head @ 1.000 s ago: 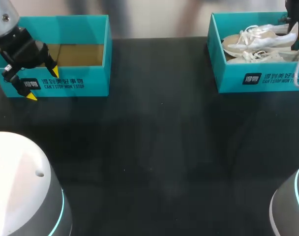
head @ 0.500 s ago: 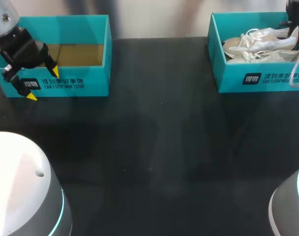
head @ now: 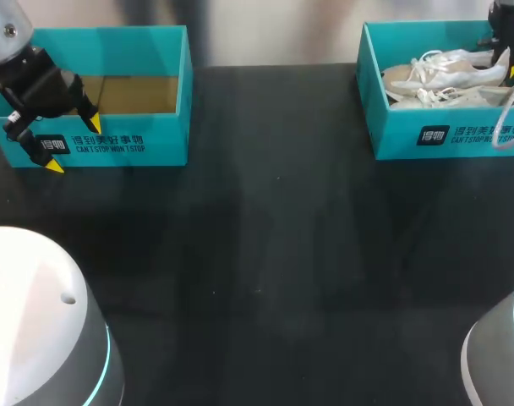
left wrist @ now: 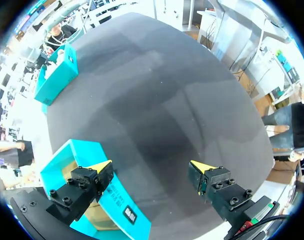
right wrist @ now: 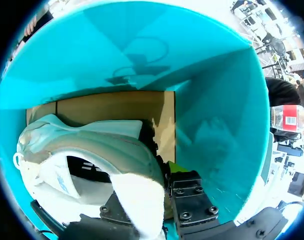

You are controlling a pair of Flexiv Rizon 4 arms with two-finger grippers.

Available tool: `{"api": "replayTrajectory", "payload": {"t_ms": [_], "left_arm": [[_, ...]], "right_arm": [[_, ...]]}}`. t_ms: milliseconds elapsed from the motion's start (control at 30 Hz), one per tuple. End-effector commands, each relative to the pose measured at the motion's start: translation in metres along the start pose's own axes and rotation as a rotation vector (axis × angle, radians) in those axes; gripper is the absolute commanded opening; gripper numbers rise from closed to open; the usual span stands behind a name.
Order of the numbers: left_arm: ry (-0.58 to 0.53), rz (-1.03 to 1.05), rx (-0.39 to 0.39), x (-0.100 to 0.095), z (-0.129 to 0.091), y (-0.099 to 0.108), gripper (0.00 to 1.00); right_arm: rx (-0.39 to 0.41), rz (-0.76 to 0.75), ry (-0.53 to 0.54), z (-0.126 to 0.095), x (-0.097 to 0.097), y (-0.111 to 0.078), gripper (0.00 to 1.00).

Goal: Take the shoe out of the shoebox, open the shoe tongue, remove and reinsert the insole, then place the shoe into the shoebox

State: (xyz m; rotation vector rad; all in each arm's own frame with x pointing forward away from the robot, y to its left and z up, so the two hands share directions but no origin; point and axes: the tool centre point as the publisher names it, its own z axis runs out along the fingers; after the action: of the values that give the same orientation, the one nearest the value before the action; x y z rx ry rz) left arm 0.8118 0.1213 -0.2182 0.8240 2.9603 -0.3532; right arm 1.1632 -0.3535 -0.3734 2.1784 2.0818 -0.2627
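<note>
My right gripper (right wrist: pixel 149 175) had its fingers pinched, as far as I could judge, on the heel of the shoe (head: pixel 443 72). The shoe lay inside the shoebox (head: pixel 426 135) at the upper right, and that hold had just lowered it into place. My left gripper (head: pixel 73 145) hung wide open and empty, straddling the front wall of the other box (head: pixel 155 144) at the upper left. Between the boxes the dark table (head: pixel 265 254) offered open room for working.
</note>
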Motion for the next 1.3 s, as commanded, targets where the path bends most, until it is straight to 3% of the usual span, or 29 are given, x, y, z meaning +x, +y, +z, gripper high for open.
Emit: {"api": "replayTrajectory", "payload": {"t_ms": [33,600,1233,1267,1300], "left_arm": [[0.000,0.001,-0.002,0.0008,-0.0007,-0.0002,1.00],[0.000,0.001,-0.002,0.0008,-0.0007,-0.0002,1.00],[0.000,0.001,-0.002,0.0008,-0.0007,-0.0002,1.00],[0.000,0.001,-0.002,0.0008,-0.0007,-0.0002,1.00],[0.000,0.001,-0.002,0.0008,-0.0007,-0.0002,1.00]], "right_arm": [[0.040,0.004,0.010,0.0026,-0.0019,0.0134,0.00],[0.054,0.069,0.031,0.0020,-0.0037,0.0163,0.00],[0.082,0.035,0.015,0.0091,-0.0037,0.0205,0.00],[0.083,0.034,0.016,0.0090,-0.0030,0.0205,0.12],[0.086,0.031,0.019,0.0089,-0.0025,0.0204,0.31]]}}
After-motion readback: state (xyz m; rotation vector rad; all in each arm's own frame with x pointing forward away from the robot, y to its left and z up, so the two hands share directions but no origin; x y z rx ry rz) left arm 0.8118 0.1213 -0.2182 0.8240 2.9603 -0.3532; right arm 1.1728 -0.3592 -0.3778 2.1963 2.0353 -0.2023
